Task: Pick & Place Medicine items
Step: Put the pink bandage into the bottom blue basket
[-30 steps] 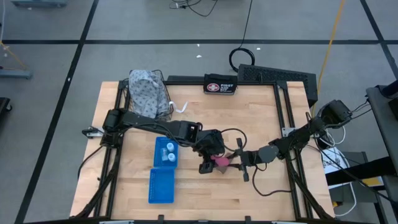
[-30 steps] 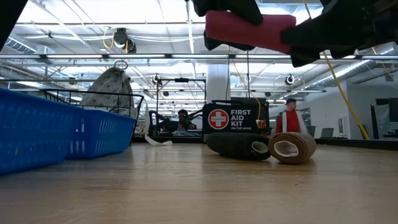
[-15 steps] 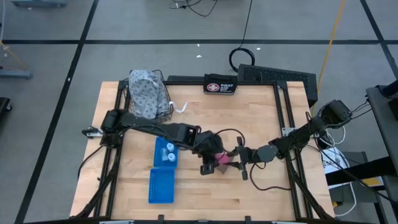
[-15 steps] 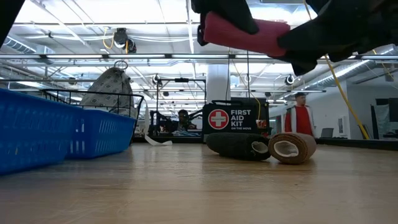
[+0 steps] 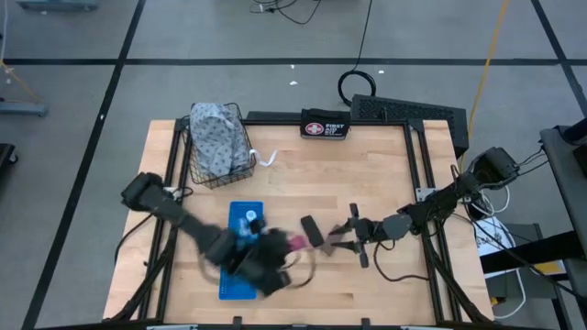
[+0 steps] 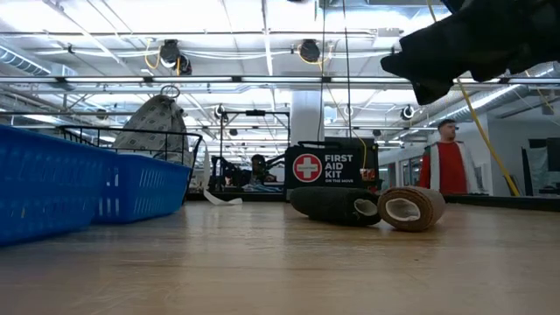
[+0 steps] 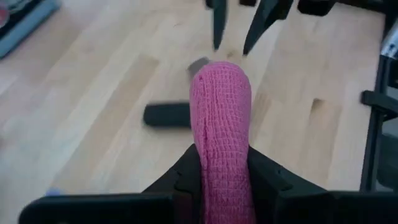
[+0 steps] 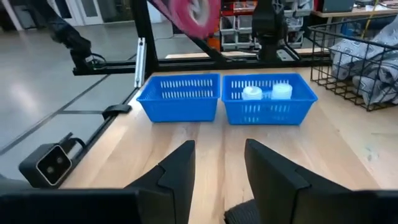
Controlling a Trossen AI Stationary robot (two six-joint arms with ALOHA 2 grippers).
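we find the left gripper [image 7: 221,177] clamped on the pink tube [image 7: 221,124], above the blue basket [image 5: 240,261] at the bench's near left. we advise centring over a compartment before release. the right gripper [image 8: 217,165] hangs open, empty, mid-bench.

pink tube [image 7: 221,134]: woven gauze, rough | table [image 5: 385,174]: matt wood

L gripper [image 7: 221,180] clamped on pink tube [image 7: 222,134], arm high over front-left. R gripper [image 5: 321,242] jaws apart, mid-worktop.
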